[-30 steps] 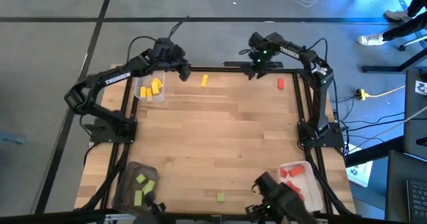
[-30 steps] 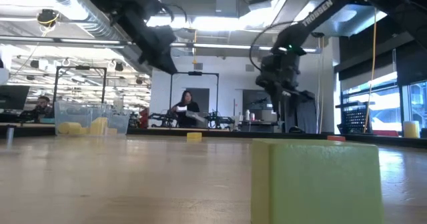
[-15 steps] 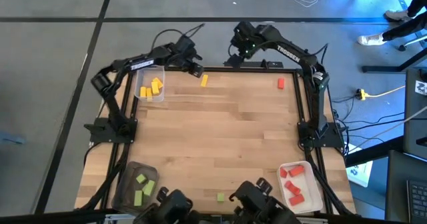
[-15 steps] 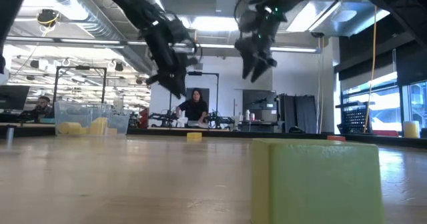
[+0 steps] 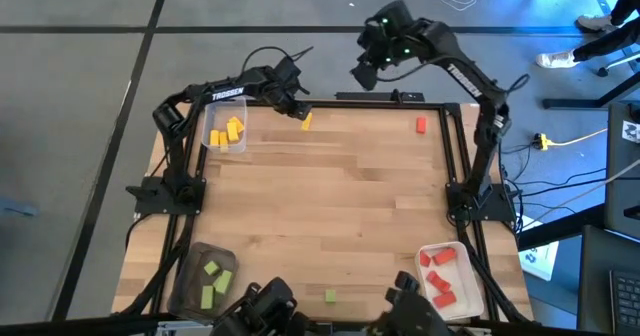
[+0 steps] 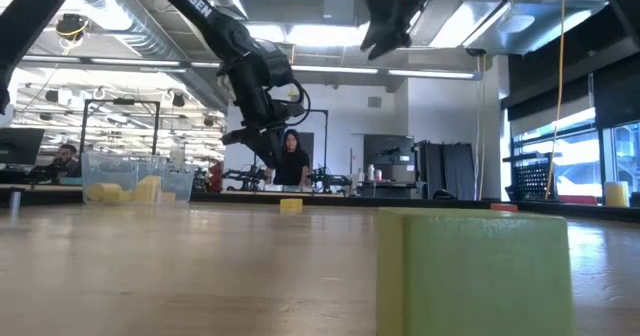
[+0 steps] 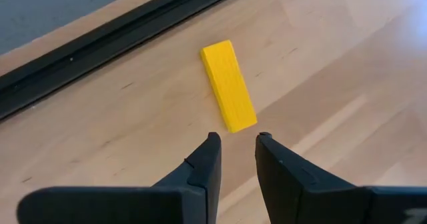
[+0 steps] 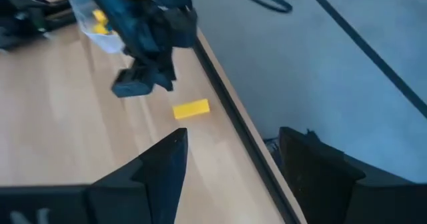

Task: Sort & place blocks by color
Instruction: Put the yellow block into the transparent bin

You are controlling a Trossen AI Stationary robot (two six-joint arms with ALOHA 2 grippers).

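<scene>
Yellow blocks: one [image 5: 306, 121] is lying loose near the table's [image 5: 330, 196] far edge, just beside the left gripper [image 5: 296, 106], whose jaws are standing slightly apart and gripping nothing. One red block [image 5: 421, 125] and one green block [image 5: 331, 296] are also lying loose. The right gripper [image 5: 365, 71] is hovering beyond the far edge, jaws wide and empty.

The overhead camera looked straight down on the counter [image 5: 330, 196]; the low one sat level at its surface. Both wrist cameras shared the yellow block [image 7: 228, 84] near the far edge.
</scene>
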